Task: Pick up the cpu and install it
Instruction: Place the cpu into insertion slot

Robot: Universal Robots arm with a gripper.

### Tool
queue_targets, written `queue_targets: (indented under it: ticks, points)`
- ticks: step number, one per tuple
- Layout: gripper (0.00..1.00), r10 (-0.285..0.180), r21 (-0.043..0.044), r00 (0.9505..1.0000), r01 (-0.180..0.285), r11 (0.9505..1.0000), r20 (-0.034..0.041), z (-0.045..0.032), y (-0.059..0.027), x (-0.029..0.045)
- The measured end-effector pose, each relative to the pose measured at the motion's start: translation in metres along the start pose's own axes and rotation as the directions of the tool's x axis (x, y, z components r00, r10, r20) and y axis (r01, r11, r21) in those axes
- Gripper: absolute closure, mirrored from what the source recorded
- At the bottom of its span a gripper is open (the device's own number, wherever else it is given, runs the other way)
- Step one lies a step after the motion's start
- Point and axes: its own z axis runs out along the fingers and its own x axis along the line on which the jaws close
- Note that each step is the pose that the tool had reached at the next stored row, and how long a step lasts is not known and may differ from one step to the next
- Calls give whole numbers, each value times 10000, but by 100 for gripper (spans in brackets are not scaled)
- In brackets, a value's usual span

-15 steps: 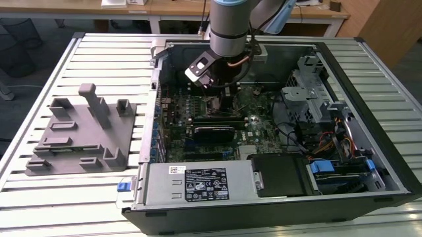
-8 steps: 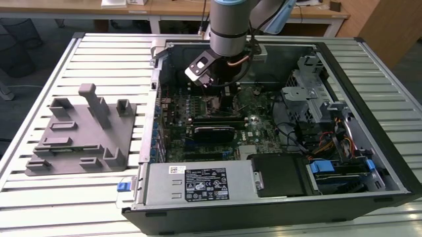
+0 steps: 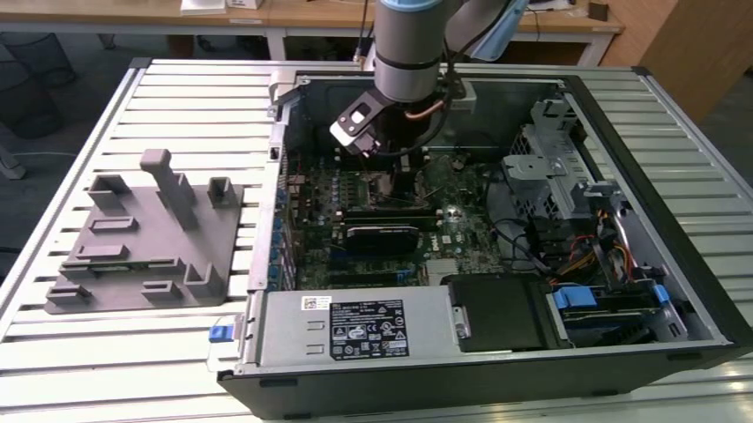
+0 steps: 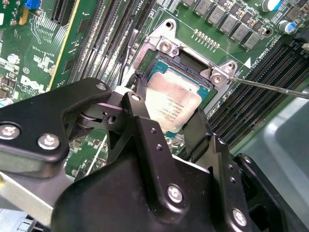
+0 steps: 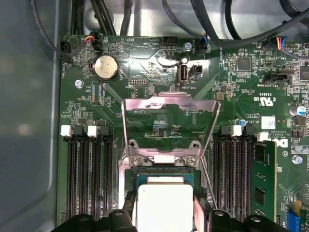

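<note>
The cpu (image 4: 171,108), a small square chip with a pale silver top, is held between the two black fingers (image 4: 197,129) of my gripper (image 4: 168,112), which is shut on it. It hangs just over the open socket (image 4: 186,62) on the green motherboard (image 5: 145,63), slightly tilted. In the first wrist view the cpu (image 5: 164,210) sits between the fingers of my gripper (image 5: 166,221), below the raised metal load plate (image 5: 166,121). In the exterior view my gripper (image 3: 394,163) reaches down into the open computer case (image 3: 659,159).
A thin socket lever (image 4: 270,87) sticks out beside the socket. Memory slots flank it, one holding a module (image 5: 263,179). A grey plastic tray with pegs (image 3: 141,238) lies at the exterior view's left. The power supply (image 3: 341,326) and the drive cage (image 3: 553,167) crowd the case.
</note>
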Motion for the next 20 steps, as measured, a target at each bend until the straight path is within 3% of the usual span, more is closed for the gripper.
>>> queue_targets:
  ticks: [20]
  points:
    - [46,5,5,10000,-5,10000,-4,84,-2,2]
